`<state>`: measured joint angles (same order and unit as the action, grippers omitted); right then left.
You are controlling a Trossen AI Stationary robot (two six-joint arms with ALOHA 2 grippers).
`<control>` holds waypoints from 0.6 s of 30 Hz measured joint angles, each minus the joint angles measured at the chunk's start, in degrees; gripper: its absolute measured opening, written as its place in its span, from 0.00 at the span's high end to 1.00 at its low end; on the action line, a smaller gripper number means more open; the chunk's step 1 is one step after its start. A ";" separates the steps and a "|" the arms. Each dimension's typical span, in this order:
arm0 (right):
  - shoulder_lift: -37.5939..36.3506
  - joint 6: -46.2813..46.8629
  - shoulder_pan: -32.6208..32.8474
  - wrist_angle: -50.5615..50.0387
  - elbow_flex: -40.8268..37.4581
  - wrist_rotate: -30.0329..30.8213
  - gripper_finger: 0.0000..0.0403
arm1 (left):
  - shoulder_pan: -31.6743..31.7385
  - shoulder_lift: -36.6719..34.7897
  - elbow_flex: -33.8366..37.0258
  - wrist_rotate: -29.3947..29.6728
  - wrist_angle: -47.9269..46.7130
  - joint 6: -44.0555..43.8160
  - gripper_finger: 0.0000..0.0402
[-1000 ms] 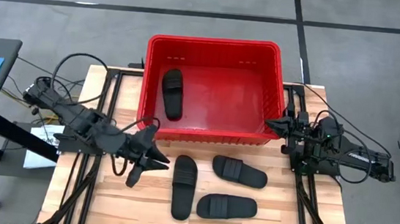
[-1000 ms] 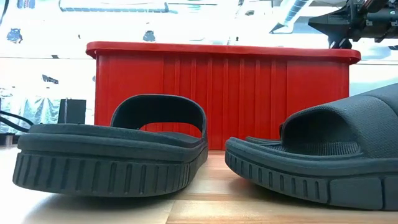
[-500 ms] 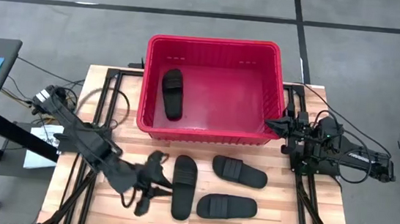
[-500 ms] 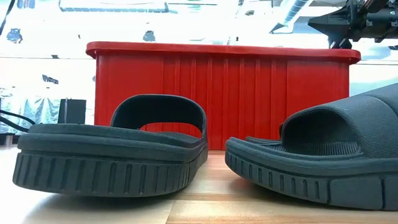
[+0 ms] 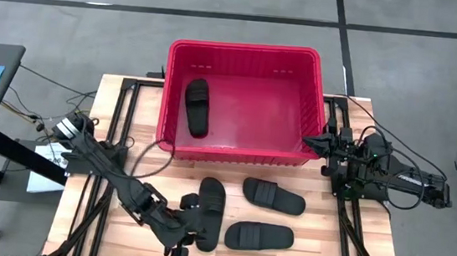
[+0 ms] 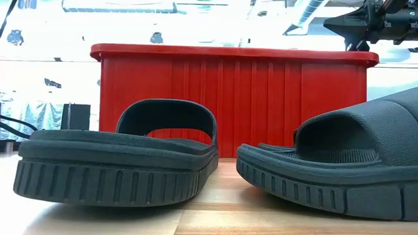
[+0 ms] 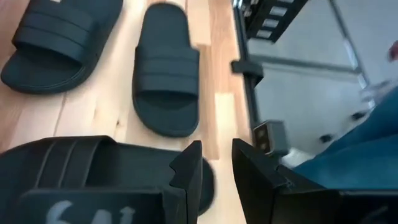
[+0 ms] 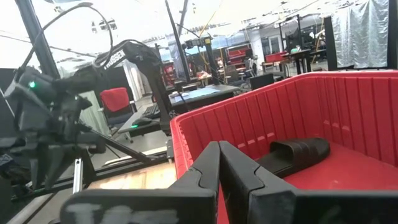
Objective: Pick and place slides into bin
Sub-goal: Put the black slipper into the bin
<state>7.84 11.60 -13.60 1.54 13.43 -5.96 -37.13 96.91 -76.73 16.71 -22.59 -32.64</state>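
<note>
Your counter (image 5: 300, 253) fills the lower half of the overhead frame, with the bin (image 5: 244, 54) at upper centre holding one slide (image 5: 198, 106). Three slides (image 5: 266, 195) lie below it, at lower centre. Your left end effector (image 5: 186, 240), fingers slightly spread, sits at the leftmost slide (image 5: 212, 206). Your right end effector (image 5: 309, 142), pressed together, waits at the bin's right corner.

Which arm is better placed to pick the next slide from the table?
Left. The left gripper hangs open right beside the upright slide, while the right gripper waits shut by the bin.
</note>
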 joint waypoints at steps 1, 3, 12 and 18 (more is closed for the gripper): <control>0.00 0.00 0.02 0.01 0.00 0.00 1.00 | -0.05 0.62 0.00 0.00 0.00 0.95 0.81; 0.02 0.00 0.01 0.01 0.00 0.00 1.00 | -0.13 1.59 0.00 -0.01 0.04 2.57 0.81; 0.00 0.02 0.02 0.02 0.00 -0.02 1.00 | -0.44 3.62 0.00 -2.95 0.22 5.46 0.81; 0.00 0.01 0.02 -1.17 0.00 0.00 1.00 | -0.52 5.57 -0.02 -5.57 2.75 5.39 0.81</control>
<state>7.83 11.60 -13.58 0.37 13.43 -5.96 -37.65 102.48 -76.75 11.14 -19.84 -27.25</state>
